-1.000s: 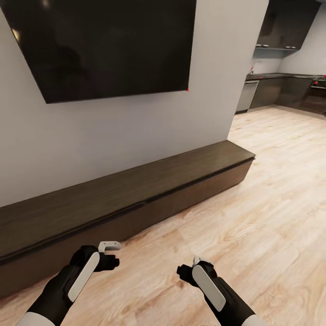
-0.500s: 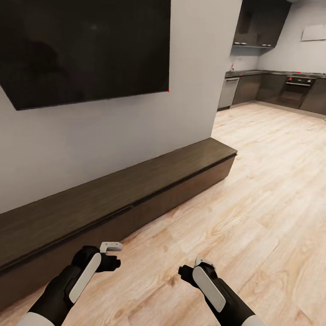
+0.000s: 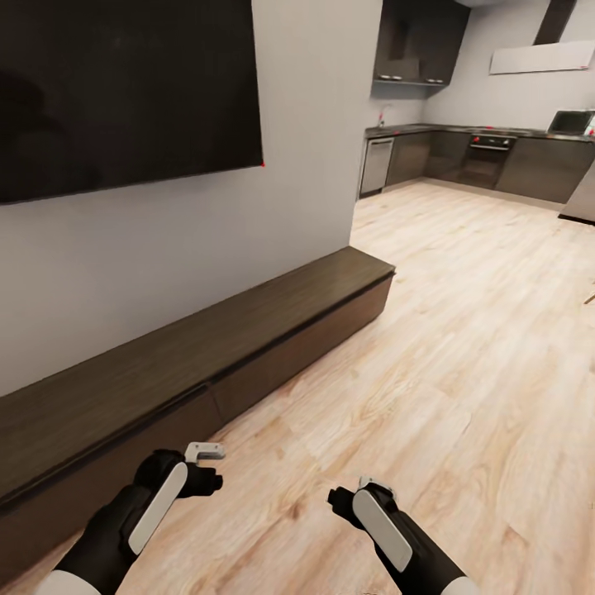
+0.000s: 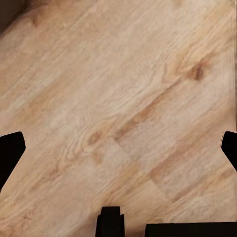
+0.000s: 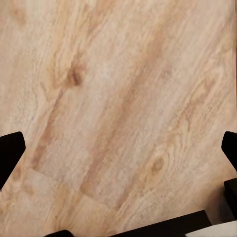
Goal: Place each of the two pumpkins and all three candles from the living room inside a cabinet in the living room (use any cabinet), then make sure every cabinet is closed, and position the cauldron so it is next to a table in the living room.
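The cabinet (image 3: 248, 347) is seen along the wall on the robot's left, long axis running away toward the kitchen, drawer fronts flush. The left gripper (image 3: 207, 467) lies nearer, spread wide and empty; the right gripper (image 3: 351, 496) likewise over bare floor (image 3: 463, 347).

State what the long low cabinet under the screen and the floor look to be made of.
The cabinet: dark-brown wood or wood veneer, matte, going by the faint grain streaks along its top; solid or laminate cannot be told. The floor: pale wood-look planks, light oak in tone, with knots, grain and plank joints visible in the left wrist view; real timber or laminate is open.
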Tool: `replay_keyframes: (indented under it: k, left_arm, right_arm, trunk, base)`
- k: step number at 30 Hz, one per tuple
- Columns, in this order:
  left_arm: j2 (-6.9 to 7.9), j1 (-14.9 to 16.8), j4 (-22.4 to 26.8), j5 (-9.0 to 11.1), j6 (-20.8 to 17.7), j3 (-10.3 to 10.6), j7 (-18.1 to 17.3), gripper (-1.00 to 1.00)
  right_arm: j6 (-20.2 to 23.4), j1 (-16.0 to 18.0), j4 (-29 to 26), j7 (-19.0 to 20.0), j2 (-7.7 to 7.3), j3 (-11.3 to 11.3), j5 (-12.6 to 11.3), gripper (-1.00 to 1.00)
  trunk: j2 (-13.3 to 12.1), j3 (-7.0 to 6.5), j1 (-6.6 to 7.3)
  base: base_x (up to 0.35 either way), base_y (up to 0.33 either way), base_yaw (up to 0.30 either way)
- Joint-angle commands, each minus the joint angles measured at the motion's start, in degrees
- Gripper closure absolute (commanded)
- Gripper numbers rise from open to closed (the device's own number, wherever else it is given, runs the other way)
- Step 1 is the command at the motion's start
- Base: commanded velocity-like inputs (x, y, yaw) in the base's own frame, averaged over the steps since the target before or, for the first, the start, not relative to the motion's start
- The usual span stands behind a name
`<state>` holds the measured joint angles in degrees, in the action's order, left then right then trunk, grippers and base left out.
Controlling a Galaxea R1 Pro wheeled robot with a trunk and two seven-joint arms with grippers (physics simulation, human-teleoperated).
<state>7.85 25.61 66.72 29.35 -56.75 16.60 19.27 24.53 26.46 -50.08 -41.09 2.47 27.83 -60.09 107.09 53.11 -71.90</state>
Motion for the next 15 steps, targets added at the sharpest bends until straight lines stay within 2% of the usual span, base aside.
replay_keyframes:
  k: [1, 15]
  left_arm:
    - [0.07, 0.0, 0.1, 0.6, -0.1, 0.3, 0.6, -1.0]
    - [0.0, 0.0, 0.1, 0.6, -0.1, 0.9, 0.6, -1.0]
  right_arm:
    - [0.1, 0.0, 0.0, -0.4, -0.01, 0.1, -0.4, -1.0]
    - [-0.1, 0.0, 0.3, -0.4, -0.01, 0.1, -0.9, -1.0]
  trunk:
    - [0.0, 0.07, 0.01]
    - [0.0, 0.38, 0.01]
  base:
    - [0.0, 0.0, -0.269]
    - [0.0, 0.0, -0.269]
